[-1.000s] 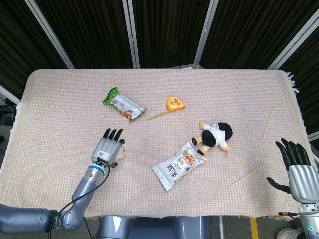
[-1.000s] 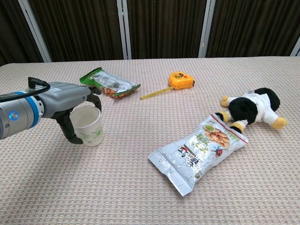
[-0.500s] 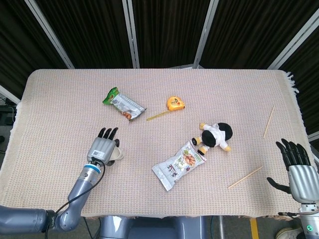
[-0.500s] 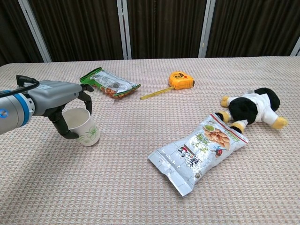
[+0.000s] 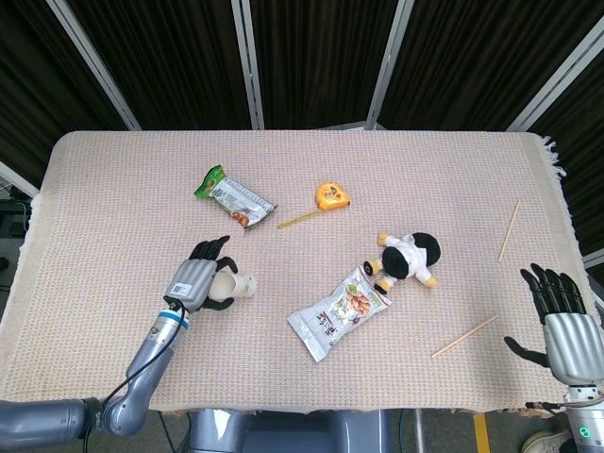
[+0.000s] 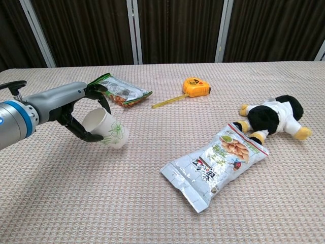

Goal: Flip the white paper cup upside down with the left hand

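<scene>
Gripping white paper cup (image 6: 108, 131) in left hand (image 6: 81, 114), fingers wrapping its thin wall, lifting and tilting near table's left side; probably light, crushable, needing gentle mid-wall hold.

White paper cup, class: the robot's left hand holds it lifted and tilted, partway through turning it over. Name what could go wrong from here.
1. The left hand grips the white paper cup near its rim; squeezing could crush the thin wall, or the cup could slip as it tips further.
2. The green snack packet lies close behind; a wide wrist turn might knock it.
</scene>
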Controlling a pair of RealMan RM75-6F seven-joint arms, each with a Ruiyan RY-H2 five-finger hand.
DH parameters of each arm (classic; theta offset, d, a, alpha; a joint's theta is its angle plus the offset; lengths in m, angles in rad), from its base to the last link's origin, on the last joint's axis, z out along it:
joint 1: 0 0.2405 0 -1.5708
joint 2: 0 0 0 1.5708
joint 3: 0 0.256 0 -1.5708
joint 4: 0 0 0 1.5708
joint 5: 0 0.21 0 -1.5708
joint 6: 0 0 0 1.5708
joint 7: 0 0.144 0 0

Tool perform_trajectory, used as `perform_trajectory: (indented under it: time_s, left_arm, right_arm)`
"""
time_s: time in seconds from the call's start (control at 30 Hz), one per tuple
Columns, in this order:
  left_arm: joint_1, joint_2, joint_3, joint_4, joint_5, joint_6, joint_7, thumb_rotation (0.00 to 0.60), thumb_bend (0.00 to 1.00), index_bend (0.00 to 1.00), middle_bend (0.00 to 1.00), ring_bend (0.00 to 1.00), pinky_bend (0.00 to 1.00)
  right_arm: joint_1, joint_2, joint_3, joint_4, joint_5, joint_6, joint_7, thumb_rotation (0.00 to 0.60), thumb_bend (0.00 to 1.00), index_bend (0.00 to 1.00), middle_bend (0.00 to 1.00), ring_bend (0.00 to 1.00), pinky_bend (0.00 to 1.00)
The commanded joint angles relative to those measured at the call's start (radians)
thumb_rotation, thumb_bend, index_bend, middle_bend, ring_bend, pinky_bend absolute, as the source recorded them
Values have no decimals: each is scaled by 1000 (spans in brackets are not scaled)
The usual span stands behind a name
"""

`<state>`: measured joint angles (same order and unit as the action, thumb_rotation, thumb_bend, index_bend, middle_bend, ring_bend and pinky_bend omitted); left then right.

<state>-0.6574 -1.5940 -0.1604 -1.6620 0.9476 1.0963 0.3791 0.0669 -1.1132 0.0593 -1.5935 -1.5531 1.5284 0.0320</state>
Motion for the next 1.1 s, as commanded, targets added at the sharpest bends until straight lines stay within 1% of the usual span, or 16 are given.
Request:
perform_trajectory:
  time_s: [0.03, 0.17, 0.27, 0.3, 0.4, 0.43, 0.47, 0.57, 0.7, 0.8, 1.1]
  left_arm:
    - [27, -15, 36, 92, 64, -44, -58, 600, 162, 376, 0, 0, 0]
    - [33, -2, 58, 130, 53, -49, -23, 600, 163, 353, 0, 0, 0]
    - [35, 15, 62, 142, 15, -56, 15, 600, 165, 300, 0, 0, 0]
    - [34, 23, 62, 142, -5, -61, 30, 600, 166, 261, 0, 0, 0]
    - [30, 44, 57, 129, -44, -69, 64, 600, 166, 58, 0, 0, 0]
    - [28, 50, 58, 122, -56, -73, 75, 600, 166, 7, 0, 0, 0]
    - [22, 62, 58, 104, -82, -81, 101, 600, 167, 0, 0, 0, 0]
    - [5, 71, 52, 72, -121, -74, 155, 600, 166, 0, 0, 0, 0]
    - [-23, 60, 48, 43, -163, -53, 236, 600, 165, 5, 0, 0, 0]
    - [-60, 28, 40, 31, -208, -24, 329, 600, 165, 57, 0, 0, 0]
    - [-128, -65, 31, 46, -282, 50, 495, 600, 166, 194, 0, 0, 0]
  right_arm:
    - [0, 1, 0, -1, 1, -1, 0, 600, 8, 0, 0, 0, 0]
    - [1, 1, 1, -4, 4, -4, -2, 600, 8, 0, 0, 0, 0]
    - [2, 0, -2, -7, 0, -6, -8, 600, 10, 0, 0, 0, 0]
    - [2, -1, -4, -9, -3, -6, -9, 600, 10, 0, 0, 0, 0]
    - [1, 0, -5, -12, -2, -7, -11, 600, 12, 0, 0, 0, 0]
    - [1, 1, -5, -13, 0, -8, -13, 600, 12, 0, 0, 0, 0]
    - [1, 2, -5, -15, 1, -10, -15, 600, 12, 0, 0, 0, 0]
    - [1, 3, -6, -19, 1, -13, -18, 600, 12, 0, 0, 0, 0]
    - [0, 6, -8, -23, -2, -11, -18, 600, 12, 0, 0, 0, 0]
    - [0, 9, -13, -27, -4, -16, -22, 600, 13, 0, 0, 0, 0]
    - [0, 15, -18, -32, -9, -21, -21, 600, 13, 0, 0, 0, 0]
